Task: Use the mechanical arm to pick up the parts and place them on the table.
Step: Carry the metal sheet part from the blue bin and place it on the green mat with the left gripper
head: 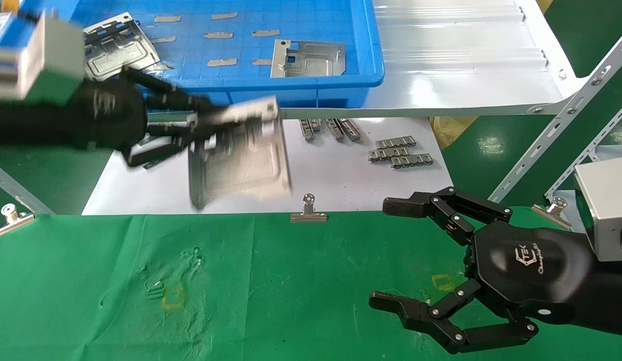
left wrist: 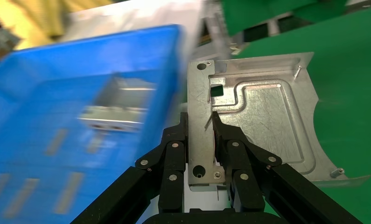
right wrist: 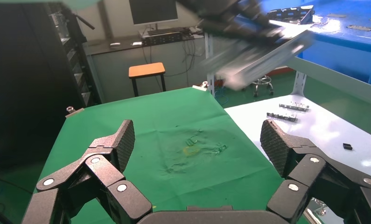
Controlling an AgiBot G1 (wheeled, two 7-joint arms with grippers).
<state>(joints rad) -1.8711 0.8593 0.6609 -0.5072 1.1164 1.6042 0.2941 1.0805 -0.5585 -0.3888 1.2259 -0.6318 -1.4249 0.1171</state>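
Silvery sheet-metal part (left wrist: 262, 116), roughly square with embossed ridges, a rectangular cutout and a bent notched edge, hangs clamped by its edge in the left end effector (head: 200, 125) above the white sheet (head: 341, 175), just in front of the blue bin (head: 316, 95). Two more parts (head: 308, 59) lie in that bin. The right end effector (head: 386, 253), fingers spread apart, hovers over the green surface (head: 266, 301).

We read this as an industrial workshop or factory test bench. A blue plastic parts bin (head: 230, 45) at 12 o'clock holds stamped sheet-metal plates (head: 308, 59). Slotted steel racking (head: 567, 118) runs at 2 o'clock. The bench carries green cloth (head: 241, 291) held by binder clips (head: 308, 210). Beyond it we see a green painted floor (right wrist: 276, 86), a stool (right wrist: 147, 71) and a monitor (right wrist: 153, 10).
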